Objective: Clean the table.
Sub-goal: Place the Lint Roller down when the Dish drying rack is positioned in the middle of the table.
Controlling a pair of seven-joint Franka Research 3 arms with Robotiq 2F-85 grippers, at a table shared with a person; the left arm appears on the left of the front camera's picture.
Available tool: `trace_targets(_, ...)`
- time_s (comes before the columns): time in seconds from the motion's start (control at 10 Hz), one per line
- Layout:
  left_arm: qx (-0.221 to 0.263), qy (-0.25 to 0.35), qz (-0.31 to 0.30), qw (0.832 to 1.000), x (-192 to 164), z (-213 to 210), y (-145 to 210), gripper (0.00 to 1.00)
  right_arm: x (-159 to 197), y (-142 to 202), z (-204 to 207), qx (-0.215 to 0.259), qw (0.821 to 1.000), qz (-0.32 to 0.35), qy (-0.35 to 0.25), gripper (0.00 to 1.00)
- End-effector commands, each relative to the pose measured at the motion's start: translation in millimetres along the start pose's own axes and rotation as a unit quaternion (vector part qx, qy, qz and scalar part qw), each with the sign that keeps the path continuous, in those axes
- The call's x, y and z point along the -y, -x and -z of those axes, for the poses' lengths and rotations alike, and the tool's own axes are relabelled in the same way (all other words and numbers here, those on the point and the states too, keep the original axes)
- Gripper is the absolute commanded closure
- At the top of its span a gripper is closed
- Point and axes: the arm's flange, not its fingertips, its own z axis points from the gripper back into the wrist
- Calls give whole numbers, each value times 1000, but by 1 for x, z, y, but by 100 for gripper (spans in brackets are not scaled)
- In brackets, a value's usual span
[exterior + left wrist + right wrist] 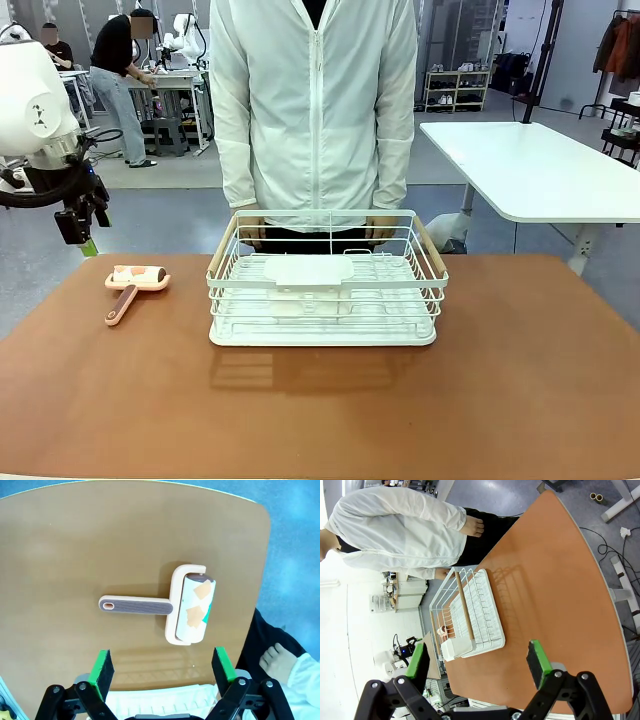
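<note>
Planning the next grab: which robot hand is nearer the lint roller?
Left. The left hand hangs open just above the lint roller at the table's left end; the right hand is open, high over the right side beyond the rack.

table (520,380): terracotta top | wire dish rack (326,280): white, wooden handles, at center | lint roller (135,285): pink, lying flat at 9 o'clock of rack, handle toward 7 o'clock | left gripper (82,232): raised above the table's 10 o'clock corner | person: 12 o'clock, 2 hands at rack's far rim
</note>
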Motion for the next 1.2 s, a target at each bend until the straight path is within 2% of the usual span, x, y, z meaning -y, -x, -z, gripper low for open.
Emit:
trace_targets(0.0,-1,2,-12,1000,-3,3,1,0,-1,-1,-1,2,1000,-9,-9,0)
trace_targets(1.1,-1,2,-12,1000,-3,3,1,0,-1,-1,-1,2,1000,-9,-9,0)
